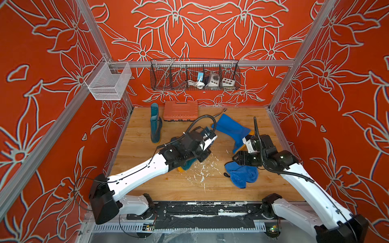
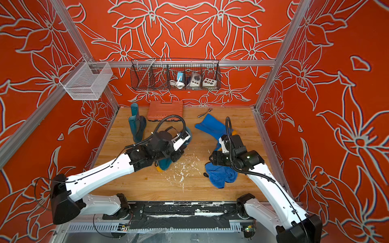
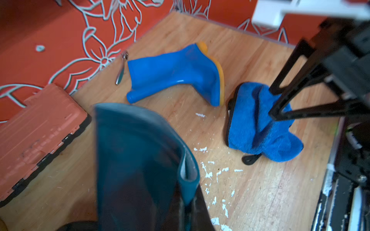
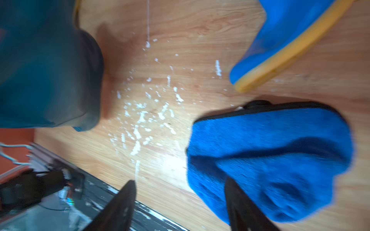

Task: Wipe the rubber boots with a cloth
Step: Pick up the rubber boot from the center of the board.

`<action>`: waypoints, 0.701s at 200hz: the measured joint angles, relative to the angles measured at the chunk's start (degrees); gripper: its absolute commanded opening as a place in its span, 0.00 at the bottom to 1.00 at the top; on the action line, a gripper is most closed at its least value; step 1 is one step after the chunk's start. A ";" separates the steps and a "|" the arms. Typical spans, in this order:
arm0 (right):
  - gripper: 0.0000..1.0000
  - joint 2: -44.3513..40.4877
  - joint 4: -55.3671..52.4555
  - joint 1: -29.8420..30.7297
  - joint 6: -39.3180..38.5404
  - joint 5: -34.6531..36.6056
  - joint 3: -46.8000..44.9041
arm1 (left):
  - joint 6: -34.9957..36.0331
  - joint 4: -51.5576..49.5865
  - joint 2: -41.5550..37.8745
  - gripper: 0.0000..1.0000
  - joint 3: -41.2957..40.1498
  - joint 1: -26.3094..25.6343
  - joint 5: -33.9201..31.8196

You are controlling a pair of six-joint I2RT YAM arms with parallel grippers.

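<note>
Cloth [image 4: 270, 156] lies bunched on the table [image 4: 200, 30] right beneath the right gripper [image 4: 179, 182], whose jaws stand apart over its edge, seemingly poised to pinch it. Beside it, the left gripper [image 3: 190, 200] is clenched on the teal boot [image 3: 136, 152] at its cuff, probably steadying it for wiping.

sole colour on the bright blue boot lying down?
Yellow-orange sole on the bright blue boot; clearest in the left wrist view.

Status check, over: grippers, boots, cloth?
Left gripper shut on dark teal boot. Right gripper open at cloth, nothing gripped. Bright blue boot lies on its side beside cloth.
</note>
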 measured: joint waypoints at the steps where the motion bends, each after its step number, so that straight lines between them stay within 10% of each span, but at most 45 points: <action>1: 0.63 0.04 0.13 0.07 0.11 -0.09 -0.02 | 0.00 -0.04 -0.07 0.00 0.13 0.35 0.31; 79: 0.54 13.33 24.70 16.79 4.48 -2.10 -2.43 | -4.46 -2.23 4.46 0.00 8.17 14.56 12.07; 140: 0.47 30.03 37.97 17.68 3.30 -5.38 3.96 | -4.98 -2.91 9.81 0.00 14.93 19.52 15.06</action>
